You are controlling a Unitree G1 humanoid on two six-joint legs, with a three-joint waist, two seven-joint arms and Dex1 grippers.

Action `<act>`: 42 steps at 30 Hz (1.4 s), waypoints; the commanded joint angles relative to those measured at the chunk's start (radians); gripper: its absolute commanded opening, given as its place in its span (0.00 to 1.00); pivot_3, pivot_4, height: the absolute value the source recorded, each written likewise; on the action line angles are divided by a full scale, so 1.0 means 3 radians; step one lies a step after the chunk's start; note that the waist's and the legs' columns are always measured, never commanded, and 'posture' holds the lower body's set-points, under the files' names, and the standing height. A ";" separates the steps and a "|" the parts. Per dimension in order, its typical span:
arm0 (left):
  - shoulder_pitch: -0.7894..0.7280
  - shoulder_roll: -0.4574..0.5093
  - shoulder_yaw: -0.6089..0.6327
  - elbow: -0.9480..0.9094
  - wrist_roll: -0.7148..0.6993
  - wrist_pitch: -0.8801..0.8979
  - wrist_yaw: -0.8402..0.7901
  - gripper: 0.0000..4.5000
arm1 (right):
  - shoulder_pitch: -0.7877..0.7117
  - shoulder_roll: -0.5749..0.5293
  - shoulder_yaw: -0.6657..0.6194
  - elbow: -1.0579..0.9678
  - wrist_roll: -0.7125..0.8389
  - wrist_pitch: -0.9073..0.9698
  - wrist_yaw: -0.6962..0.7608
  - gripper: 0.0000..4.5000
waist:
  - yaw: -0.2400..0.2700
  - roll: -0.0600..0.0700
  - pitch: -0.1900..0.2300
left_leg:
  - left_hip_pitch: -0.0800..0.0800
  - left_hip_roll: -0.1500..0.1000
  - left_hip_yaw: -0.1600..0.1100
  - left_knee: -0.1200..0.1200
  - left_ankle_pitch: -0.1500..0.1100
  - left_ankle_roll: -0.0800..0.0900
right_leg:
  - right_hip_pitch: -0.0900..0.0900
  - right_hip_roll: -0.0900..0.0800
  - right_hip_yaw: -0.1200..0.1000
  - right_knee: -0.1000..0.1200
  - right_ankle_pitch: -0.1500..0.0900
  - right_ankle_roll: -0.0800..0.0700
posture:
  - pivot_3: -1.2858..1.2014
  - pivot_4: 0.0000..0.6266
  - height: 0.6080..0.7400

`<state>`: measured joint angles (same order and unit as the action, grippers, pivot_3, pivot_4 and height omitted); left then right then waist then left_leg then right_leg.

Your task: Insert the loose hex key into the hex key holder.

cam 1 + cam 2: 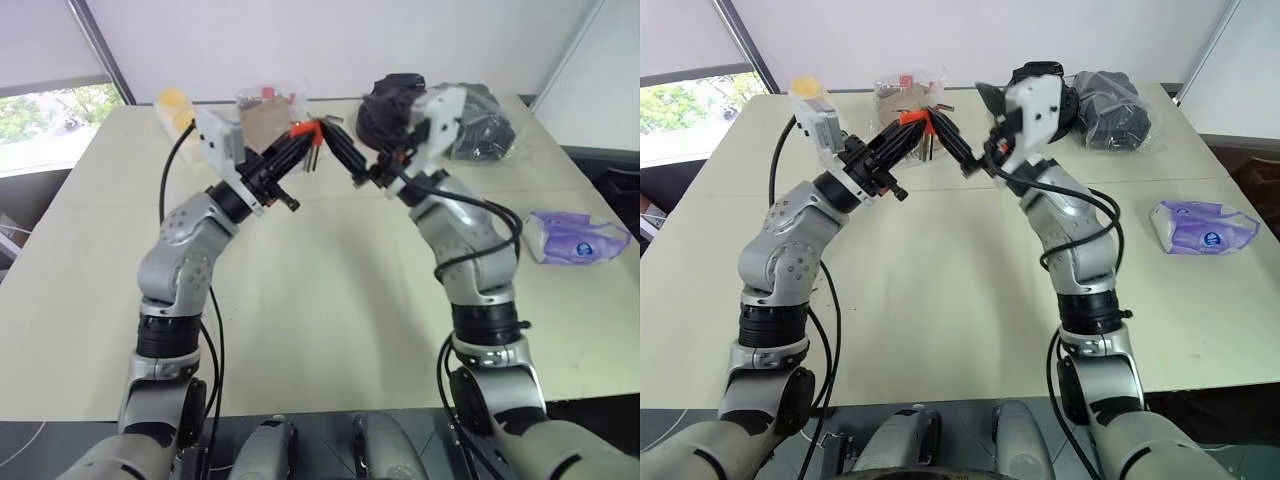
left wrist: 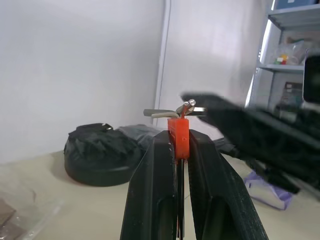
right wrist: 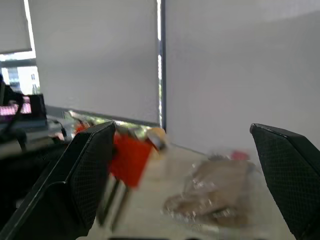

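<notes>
My left gripper (image 2: 181, 136) is shut on the hex key holder (image 2: 178, 126), an orange-red block held up above the table, near its far side. Grey key ends (image 2: 170, 113) stick out of the block's top, and thin dark rods (image 1: 313, 155) hang below it. I cannot tell the loose hex key apart from these. Just to the right of the holder (image 1: 910, 117), my right gripper (image 1: 960, 105) is open and holds nothing. One of its fingers (image 1: 955, 145) reaches close beside the block. In the right wrist view the holder (image 3: 130, 157) shows blurred beside a finger.
On the pale table (image 1: 330, 300), a black bag (image 1: 480, 125) lies at the back right and a purple tissue pack (image 1: 575, 238) at the right edge. A clear bag with brown contents (image 1: 902, 95) and a yellow object (image 1: 175, 100) sit at the back.
</notes>
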<state>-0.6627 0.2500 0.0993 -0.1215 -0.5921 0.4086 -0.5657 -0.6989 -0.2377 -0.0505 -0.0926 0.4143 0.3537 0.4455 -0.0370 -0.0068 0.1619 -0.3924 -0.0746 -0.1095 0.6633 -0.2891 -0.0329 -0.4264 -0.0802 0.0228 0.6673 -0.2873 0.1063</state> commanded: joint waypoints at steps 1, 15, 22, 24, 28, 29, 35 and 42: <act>0.0061 -0.0010 0.0094 -0.0133 -0.0202 0.0128 0.0009 0.00 | 0.0111 -0.0189 -0.0200 -0.0351 0.0100 0.0088 0.0013 0.99 | 0.0000 0.0000 0.0000 | 0.0000 0.0000 0.0000 0.0000 0.0000 0.0000 | 0.0000 0.0000 0.0000 0.0000 0.0000 0.0000 | 0.52 0.24 1.00; 0.0222 -0.0852 0.0116 0.0667 -0.1085 0.1546 0.0429 0.00 | 0.0733 -0.0904 -0.0705 -0.0903 0.0168 0.0504 -0.0076 0.99 | 0.0071 -0.0001 0.0000 | 0.0001 0.0001 0.0004 0.0001 0.0000 0.0001 | 0.0002 0.0003 0.0001 -0.0002 0.0000 0.0000 | 0.52 0.24 1.00; 0.0266 -0.1109 0.0237 0.1048 -0.1060 0.1851 0.0864 0.00 | 0.0830 -0.0893 -0.0731 -0.1113 0.0190 0.0632 -0.0210 0.99 | 0.0082 -0.0001 0.0000 | 0.0001 0.0001 0.0005 0.0002 0.0000 0.0001 | 0.0002 0.0002 0.0002 -0.0002 0.0000 0.0000 | 0.52 0.24 1.00; 0.0297 -0.1135 0.0222 0.1110 -0.1009 0.1917 0.0943 0.00 | 0.0844 -0.0881 -0.0727 -0.1151 0.0191 0.0657 -0.0246 0.99 | 0.0085 -0.0001 0.0000 | 0.0001 0.0001 0.0005 0.0002 0.0000 0.0001 | 0.0002 0.0002 0.0002 -0.0002 0.0000 0.0000 | 0.52 0.24 1.00; 0.0394 -0.1148 0.0188 0.1164 -0.0952 0.2069 0.1030 0.00 | 0.0857 -0.0863 -0.0707 -0.1200 0.0193 0.0691 -0.0295 0.99 | 0.0084 -0.0001 0.0000 | 0.0001 0.0001 0.0005 0.0002 0.0000 0.0001 | 0.0002 0.0002 0.0002 -0.0002 0.0000 0.0000 | 0.52 0.24 1.00; 0.0414 -0.1149 0.0184 0.1166 -0.0945 0.2105 0.1041 0.00 | 0.0860 -0.0860 -0.0702 -0.1206 0.0194 0.0692 -0.0302 0.99 | 0.0085 -0.0001 0.0000 | 0.0001 0.0001 0.0005 0.0002 0.0000 0.0001 | 0.0002 0.0002 0.0002 -0.0002 0.0000 0.0000 | 0.52 0.24 1.00; 0.0531 -0.1121 0.0198 0.1131 -0.0917 0.2328 0.1130 0.20 | 0.0864 -0.0833 -0.0665 -0.1220 0.0188 0.0689 -0.0332 1.00 | 0.0084 -0.0001 -0.0001 | 0.0002 0.0001 0.0005 0.0002 0.0000 0.0001 | 0.0004 0.0002 0.0002 -0.0002 0.0000 0.0000 | 0.52 0.24 1.00; 0.0620 -0.0918 0.0135 0.0893 -0.0858 0.2495 0.1081 0.96 | 0.0840 -0.0802 -0.0598 -0.1165 0.0167 0.0633 -0.0315 1.00 | 0.0083 -0.0001 -0.0004 | 0.0006 0.0001 0.0005 0.0002 0.0000 0.0001 | 0.0008 0.0002 0.0003 -0.0003 0.0000 0.0000 | 0.52 0.24 1.00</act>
<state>-0.5067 -0.0602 0.1487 0.1364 -0.8855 1.1338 -0.2556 -0.4328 -0.4820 -0.2249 -0.4128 0.4568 0.5628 0.3486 -0.0121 -0.0071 0.1608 -0.3905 -0.0744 -0.1080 0.6639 -0.2891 -0.0328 -0.4236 -0.0795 0.0238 0.6664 -0.2874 0.1063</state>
